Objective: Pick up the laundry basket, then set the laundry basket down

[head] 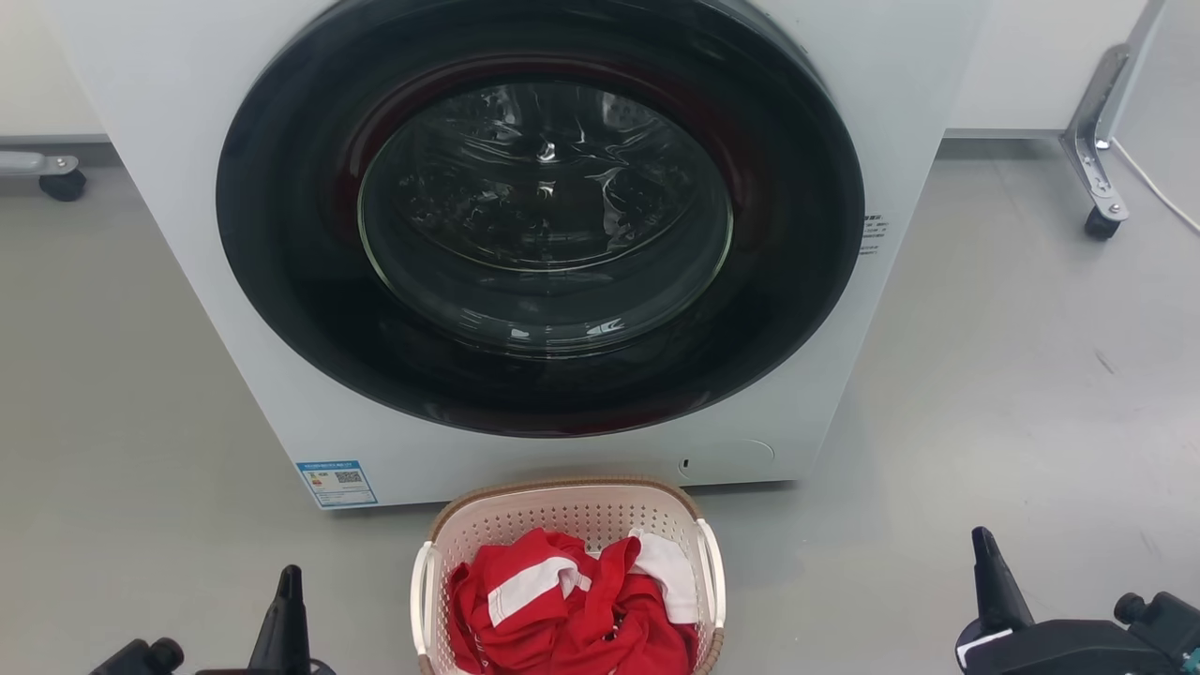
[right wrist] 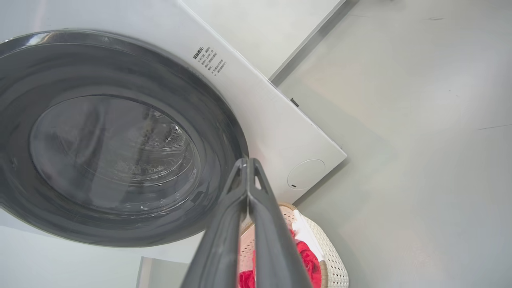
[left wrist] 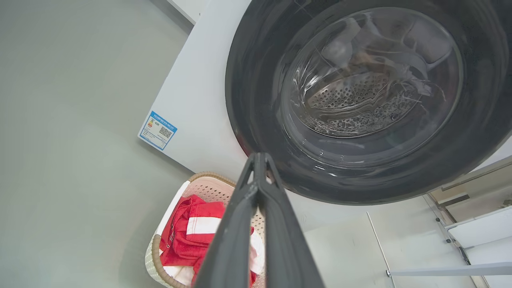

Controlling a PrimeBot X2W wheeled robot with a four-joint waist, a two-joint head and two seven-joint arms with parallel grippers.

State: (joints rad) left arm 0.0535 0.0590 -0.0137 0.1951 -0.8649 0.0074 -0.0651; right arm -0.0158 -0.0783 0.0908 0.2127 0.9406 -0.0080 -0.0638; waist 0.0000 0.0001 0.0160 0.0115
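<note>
The laundry basket [head: 562, 511], cream-white and perforated with a brown rim and white side handles, stands on the floor right in front of the washer, holding red and white clothes [head: 572, 600]. It also appears as the basket [left wrist: 160, 248] in the left wrist view and the basket [right wrist: 332, 256] in the right wrist view. My left gripper [head: 286, 586] is shut, well left of the basket and apart from it. My right gripper [head: 982, 548] is shut, far off to the basket's right. In both wrist views the fingertips meet: left gripper [left wrist: 260, 158], right gripper [right wrist: 247, 162]. Neither holds anything.
A white front-loading washer [head: 234, 309] with a closed dark round door [head: 539, 216] rises just behind the basket. Grey floor spreads on both sides. A caster [head: 64, 183] sits at far left and a metal wheeled leg [head: 1097, 150] with a cable at far right.
</note>
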